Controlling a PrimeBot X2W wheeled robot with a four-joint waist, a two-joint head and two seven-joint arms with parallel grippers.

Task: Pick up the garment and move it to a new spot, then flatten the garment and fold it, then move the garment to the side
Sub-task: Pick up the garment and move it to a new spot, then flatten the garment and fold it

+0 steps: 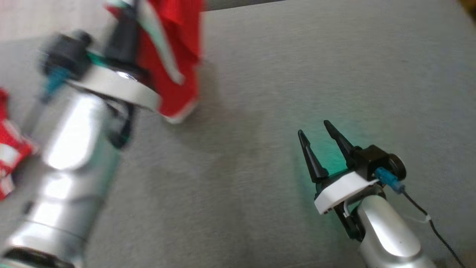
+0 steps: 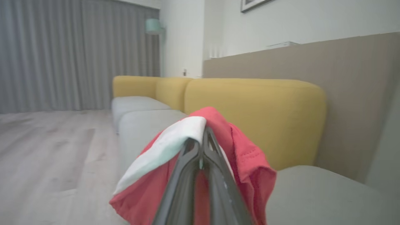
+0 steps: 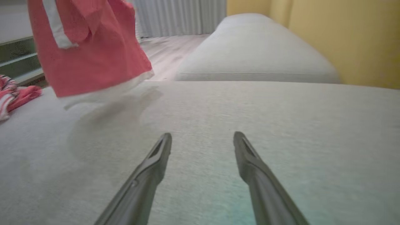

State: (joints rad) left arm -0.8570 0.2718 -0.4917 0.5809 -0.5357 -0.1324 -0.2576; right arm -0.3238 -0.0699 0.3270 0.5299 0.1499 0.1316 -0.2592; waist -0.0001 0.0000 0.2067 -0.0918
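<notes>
Hanging from the left gripper (image 2: pixel 203 134), the red garment (image 1: pixel 174 56) with its white stripe is held up over the far left part of the grey sofa cushion (image 1: pixel 279 82), close to the cushion's far edge. The left fingers are pressed shut on a bunched fold, with cloth draped down both sides of them. The hem is seen low over the cushion; whether it touches cannot be told, as the left arm and the garment are blurred. The right gripper (image 1: pixel 314 128) is held over the near right part of the cushion, fingers spread, nothing between them. A second red-and-white striped cloth (image 1: pixel 9 156) is seen at the cushion's left edge, apart from the garment.

The step is judged as the carry to a new spot; flattening and folding are not yet done.

Risks:
- Only a narrow bunch is pinched near the fingertips, so the cloth could be lost on a quick swing.
- If it is let go while crumpled, a heap would be left and flattening made harder.
- If it is set down too near the far edge, it could slide off the cushion.
- If it is placed close to the striped cloth, the two could be tangled.
</notes>
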